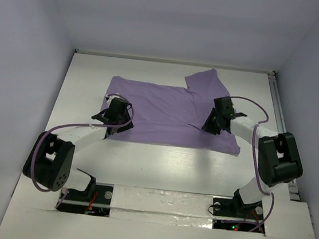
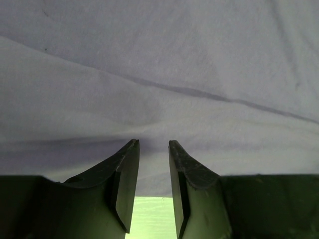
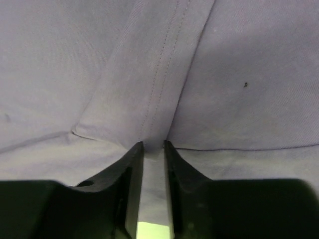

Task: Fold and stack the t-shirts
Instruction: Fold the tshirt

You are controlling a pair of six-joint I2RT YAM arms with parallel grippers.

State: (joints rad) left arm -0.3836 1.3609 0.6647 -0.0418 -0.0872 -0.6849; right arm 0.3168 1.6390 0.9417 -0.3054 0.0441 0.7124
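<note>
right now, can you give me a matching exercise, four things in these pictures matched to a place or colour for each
Things:
1 left arm
2 right arm
3 t-shirt
4 table

Place or colour:
a white
b light purple
c reaches the t-shirt's near left edge
d reaches the t-shirt's right side, by a seam

Pairs: 1-c, 2-d, 3-b, 4-a

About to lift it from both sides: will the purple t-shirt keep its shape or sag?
Likely floppy: the t-shirt lies flat with soft creases, and cloth bunches into ridges at the right end effector, so it should sag between holds. Probably light, since thin folds gather at the left end effector. Pushed, it may crumple rather than slide.
</note>
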